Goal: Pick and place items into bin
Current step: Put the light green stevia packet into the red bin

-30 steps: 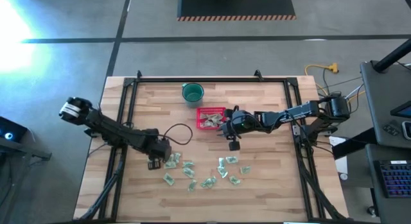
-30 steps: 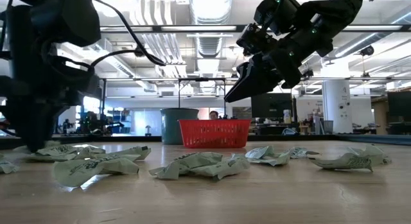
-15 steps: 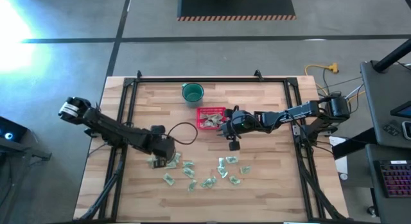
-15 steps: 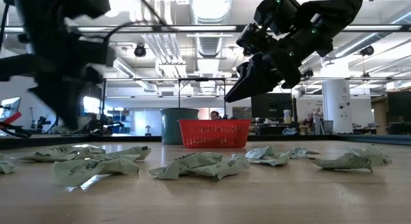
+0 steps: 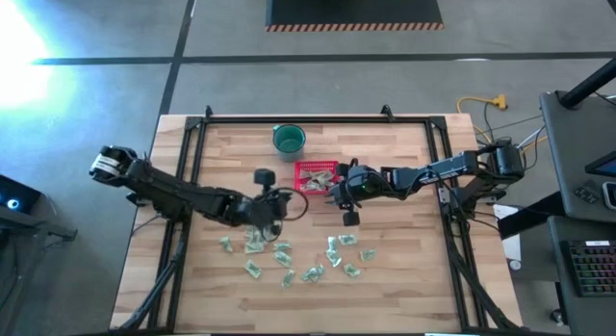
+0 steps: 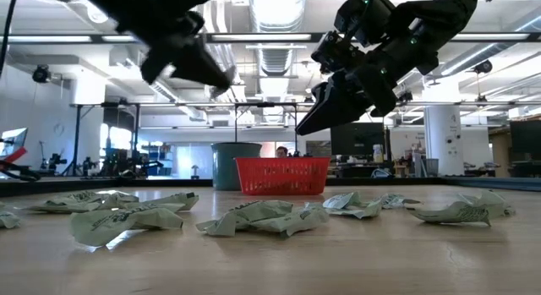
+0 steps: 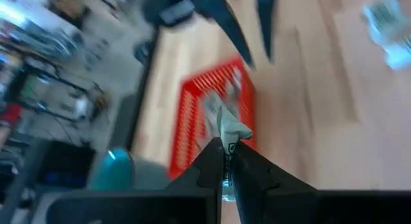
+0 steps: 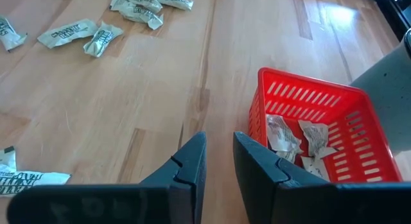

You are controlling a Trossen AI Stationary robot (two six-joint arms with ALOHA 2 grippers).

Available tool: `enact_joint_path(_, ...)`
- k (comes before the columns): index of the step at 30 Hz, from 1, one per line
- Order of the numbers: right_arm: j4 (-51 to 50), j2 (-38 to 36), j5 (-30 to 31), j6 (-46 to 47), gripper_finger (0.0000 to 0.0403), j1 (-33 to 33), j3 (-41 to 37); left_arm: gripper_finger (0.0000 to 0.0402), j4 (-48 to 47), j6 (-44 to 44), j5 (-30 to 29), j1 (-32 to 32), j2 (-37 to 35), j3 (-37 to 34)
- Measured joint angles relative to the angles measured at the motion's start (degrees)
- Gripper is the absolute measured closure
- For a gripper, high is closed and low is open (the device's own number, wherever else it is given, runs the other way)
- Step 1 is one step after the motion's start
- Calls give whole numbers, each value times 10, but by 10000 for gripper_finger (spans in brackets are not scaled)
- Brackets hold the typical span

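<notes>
- Left tool (image 7: 225,161): clamped on one wrapped piece (image 7: 230,126), lifted off the scattered pile (image 5: 289,257), carried toward red basket (image 5: 313,177).
- Right tool (image 8: 218,161): slightly parted, empty, waiting beside basket.
- Next: release over basket.

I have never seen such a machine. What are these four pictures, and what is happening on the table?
Two dark robot arms work at a wooden table. One picture looks straight down, one looks level across the tabletop, and two come from cameras on the wrists. Small green-and-white wrapped pieces lie scattered on the wood; a few already lie in the red basket. A dark green cup stands near it. The left gripper is shut on one wrapped piece, facing the basket. The right gripper waits beside the basket, holding nothing.
</notes>
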Motion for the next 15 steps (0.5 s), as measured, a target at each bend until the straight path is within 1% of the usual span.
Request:
enact_joint_path(2,-2,0,0,0,335,0,0,394,46,33,1,18,8,-3)
enact_joint_path(4,-2,0,0,7,335,0,0,394,77,46,1,41,16,-7)
enact_joint_path(8,-3,0,-1,23,335,0,0,394,115,50,9,89,44,-11)
enact_joint_path(10,-5,0,-3,30,335,0,0,394,136,50,39,111,62,-9)
enact_joint_path(13,-21,0,-4,39,335,3,0,394,175,50,104,140,94,-7)
enact_joint_path(15,-35,0,-5,47,335,4,0,394,200,50,124,154,115,-5)
